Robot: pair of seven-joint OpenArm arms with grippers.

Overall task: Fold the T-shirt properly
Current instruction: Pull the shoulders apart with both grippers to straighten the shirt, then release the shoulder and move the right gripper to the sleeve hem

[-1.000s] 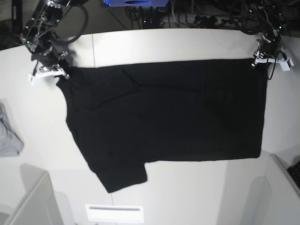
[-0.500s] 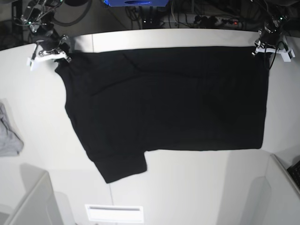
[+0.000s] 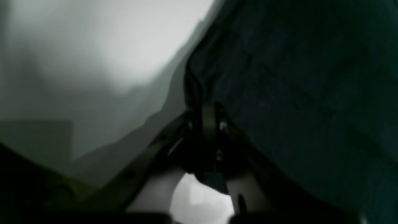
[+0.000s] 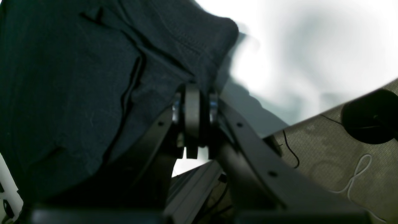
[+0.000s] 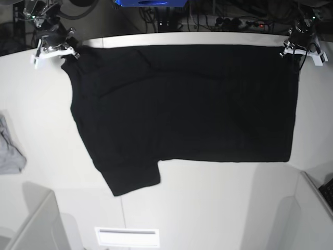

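Note:
The black T-shirt lies spread across the white table, one short sleeve pointing toward the front. Its printed side does not show. At the far right corner of the cloth my left gripper is shut on the T-shirt edge. At the far left corner my right gripper is shut on the cloth too, a hemmed fold bunched just past the pinched jaws. Both held corners sit close to the table's far edge.
A small light grey cloth lies at the left edge of the table. Cables and a blue device crowd the space behind the far edge. Grey panels stand at the front left and front right.
Both grippers have pulled the shirt's far edge further back toward the table's rear. The whole shirt, sleeve included, slid that way and lies flatter.

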